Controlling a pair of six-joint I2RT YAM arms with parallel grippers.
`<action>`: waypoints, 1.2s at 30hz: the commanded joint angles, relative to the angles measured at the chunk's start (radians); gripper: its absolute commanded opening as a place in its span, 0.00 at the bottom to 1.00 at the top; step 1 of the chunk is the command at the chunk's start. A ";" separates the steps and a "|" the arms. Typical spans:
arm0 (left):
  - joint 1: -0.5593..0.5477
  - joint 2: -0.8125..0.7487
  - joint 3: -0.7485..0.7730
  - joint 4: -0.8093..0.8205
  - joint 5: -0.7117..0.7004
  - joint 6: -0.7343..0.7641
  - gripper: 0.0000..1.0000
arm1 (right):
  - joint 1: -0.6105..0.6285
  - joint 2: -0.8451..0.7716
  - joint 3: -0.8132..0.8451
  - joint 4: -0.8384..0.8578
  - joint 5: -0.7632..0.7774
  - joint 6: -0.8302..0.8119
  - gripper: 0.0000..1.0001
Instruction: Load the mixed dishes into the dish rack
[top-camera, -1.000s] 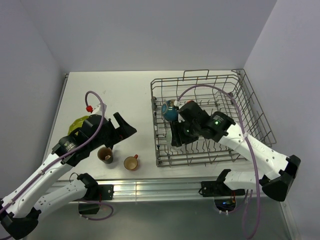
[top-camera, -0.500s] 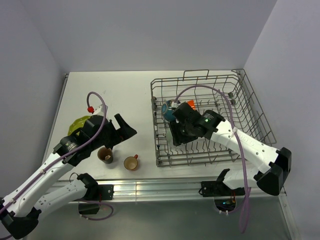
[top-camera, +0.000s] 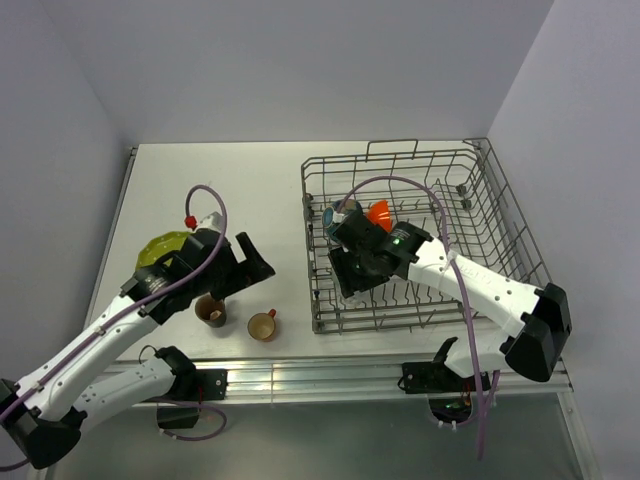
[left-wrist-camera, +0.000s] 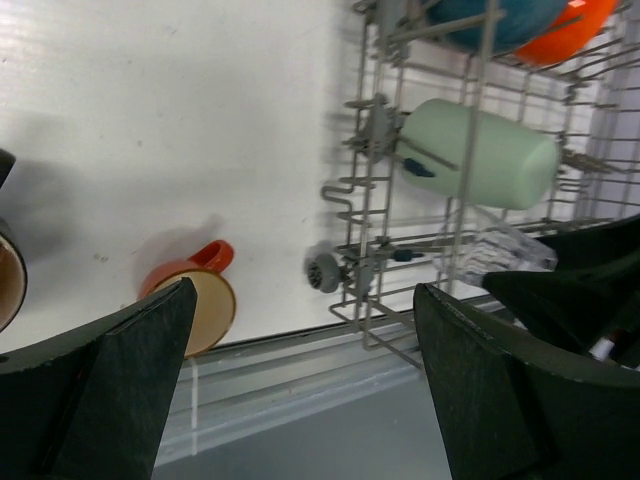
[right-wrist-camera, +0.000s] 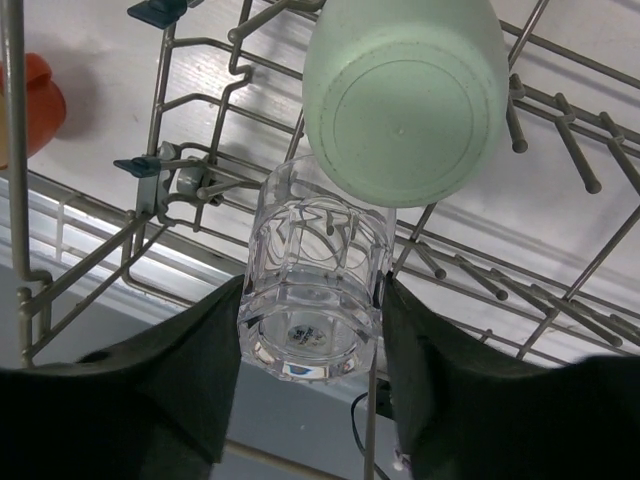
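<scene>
Black right gripper (right-wrist-camera: 312, 352) pinches the clear glass (right-wrist-camera: 312, 270) between half-closed fingers, low in the dish rack (right-wrist-camera: 150, 165), just beside the pale green cup (right-wrist-camera: 405, 95). Left gripper (left-wrist-camera: 303, 300) gapes wide, empty, above the small orange cup (left-wrist-camera: 195, 300) on the table (left-wrist-camera: 150, 100).

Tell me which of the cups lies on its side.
The pale green cup, on its side inside the dish rack. The dark brown mug and the small orange cup stand upright on the table.
</scene>
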 joint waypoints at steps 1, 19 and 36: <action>0.001 0.031 -0.039 -0.038 0.029 0.015 0.96 | 0.015 0.000 0.012 0.019 0.017 -0.006 0.65; -0.144 0.054 -0.151 -0.148 0.054 -0.058 0.80 | 0.019 -0.191 0.164 -0.024 0.113 -0.002 1.00; -0.198 0.117 -0.230 -0.119 0.038 -0.101 0.64 | 0.019 -0.305 0.115 -0.017 0.129 -0.002 1.00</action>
